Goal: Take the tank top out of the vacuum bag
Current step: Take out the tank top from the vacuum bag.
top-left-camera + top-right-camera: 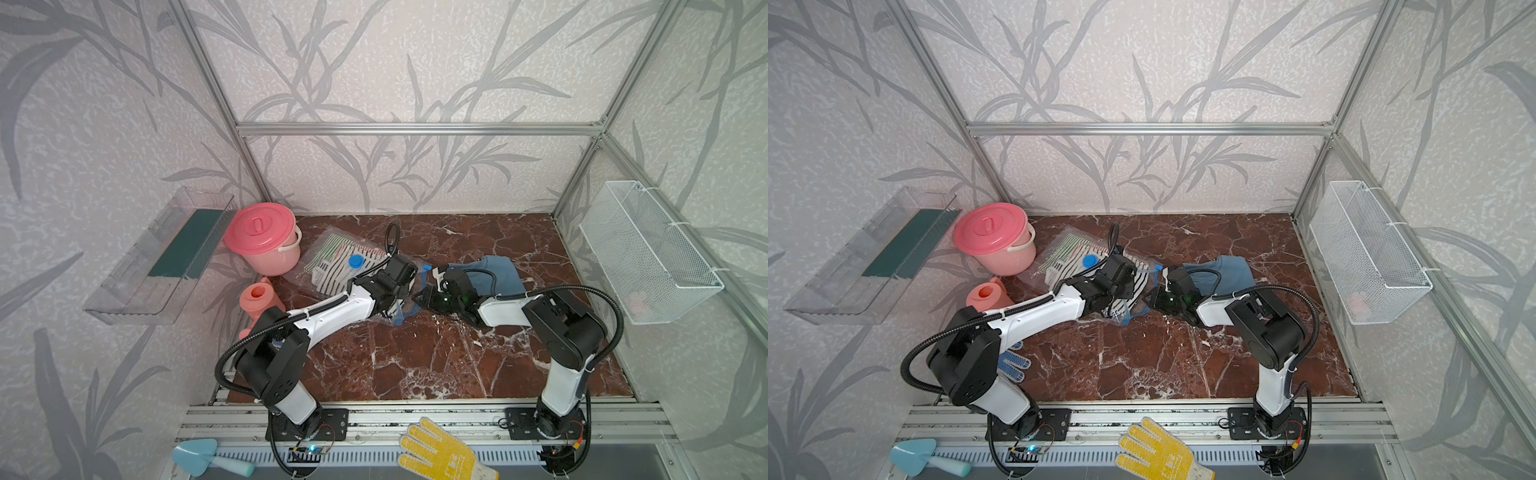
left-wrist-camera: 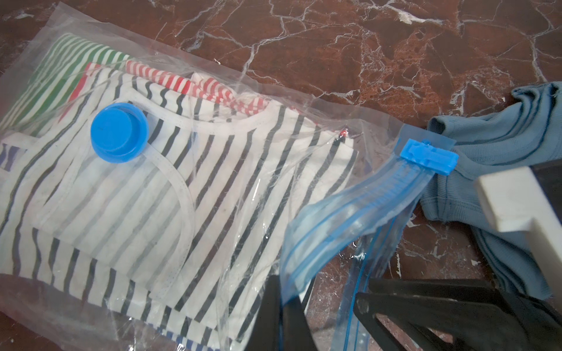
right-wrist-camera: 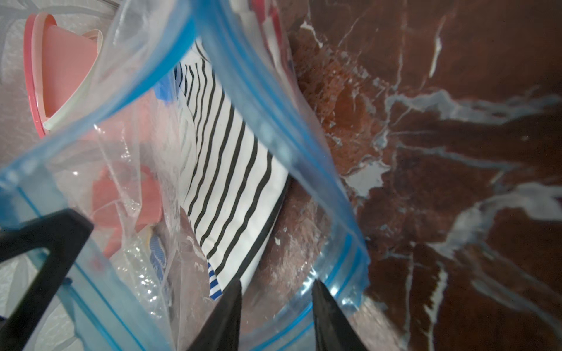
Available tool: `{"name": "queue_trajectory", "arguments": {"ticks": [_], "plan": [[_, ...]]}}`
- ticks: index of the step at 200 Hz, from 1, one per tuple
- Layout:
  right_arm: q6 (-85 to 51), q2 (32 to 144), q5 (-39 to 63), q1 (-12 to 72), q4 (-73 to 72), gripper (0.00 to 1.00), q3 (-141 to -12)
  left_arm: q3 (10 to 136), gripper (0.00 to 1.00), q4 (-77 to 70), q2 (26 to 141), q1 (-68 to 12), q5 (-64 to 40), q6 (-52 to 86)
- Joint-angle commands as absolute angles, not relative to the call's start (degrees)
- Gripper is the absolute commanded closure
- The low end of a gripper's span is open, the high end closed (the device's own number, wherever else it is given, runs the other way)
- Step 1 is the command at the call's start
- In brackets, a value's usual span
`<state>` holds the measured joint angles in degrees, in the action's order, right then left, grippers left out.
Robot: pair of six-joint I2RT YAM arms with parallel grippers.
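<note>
The brown marble bench (image 1: 415,357) fills the lower middle of both top views. The vacuum bag (image 1: 328,253) lies left of centre, the striped tank top (image 2: 213,182) inside. The left tool (image 2: 316,294) pinches its blue zip strip (image 2: 349,212); the right tool (image 3: 275,291) stands parted at the bag's mouth.

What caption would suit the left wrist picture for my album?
Left gripper pinches the vacuum bag by its blue zip strip, striped tank top inside.

My fingers (image 3: 228,316) are black; vacuum bag (image 2: 289,106) clear, its zip strip (image 2: 349,209) and valve cap (image 2: 118,133) blue; tank top (image 2: 228,182) white with black stripes.
</note>
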<state>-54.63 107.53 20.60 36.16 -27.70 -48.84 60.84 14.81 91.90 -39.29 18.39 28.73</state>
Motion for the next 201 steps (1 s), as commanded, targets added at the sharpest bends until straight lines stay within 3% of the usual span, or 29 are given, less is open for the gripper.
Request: {"name": "queue_trajectory", "arguments": {"ticks": [1, 201], "plan": [[-55.02, 109.14, 20.48, 36.39, -31.07, 0.61, -51.21, 59.81, 1.0, 13.38, 90.43, -39.47, 18.65, 29.27], [-55.92, 116.49, 16.74, 37.37, -31.81, 0.63, -56.2, 56.87, 1.0, 9.09, 90.87, -39.4, 13.89, 28.7]]}}
